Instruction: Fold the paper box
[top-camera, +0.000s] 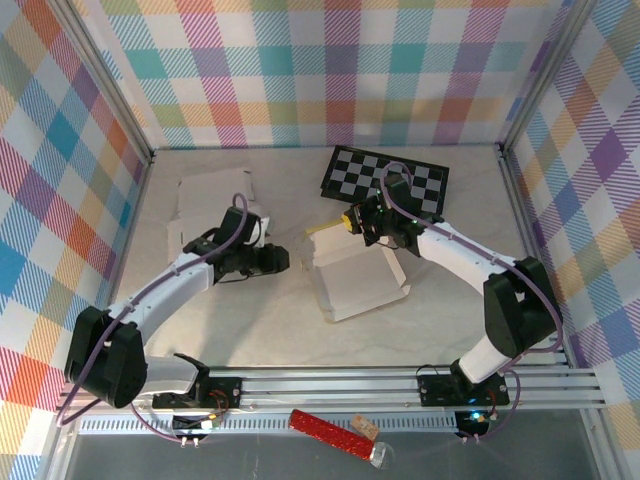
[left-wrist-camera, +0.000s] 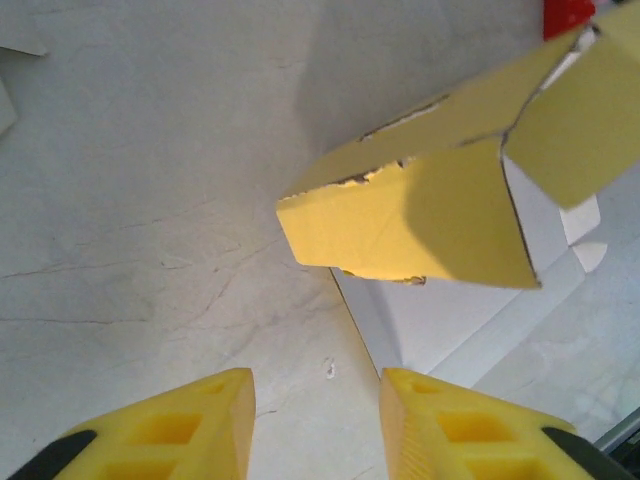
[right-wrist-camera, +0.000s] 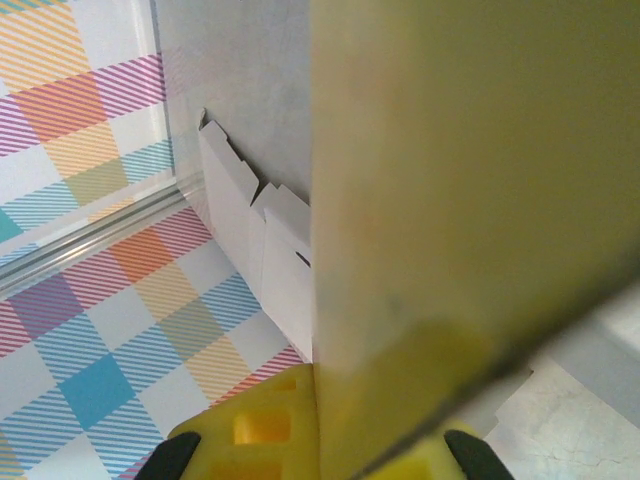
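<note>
The paper box (top-camera: 355, 280) is being steadied, clamped in the right fingers (right-wrist-camera: 260, 430); the left fingers (left-wrist-camera: 160, 430) are being held open.

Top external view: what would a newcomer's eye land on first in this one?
The half-folded paper box in the centre, with one wall lifted and pinched by the right gripper at its far edge. The left gripper sits just left of the box, jaws apart and empty. Behind them lie a black-and-white checkerboard and, further left, flat box blanks.
</note>
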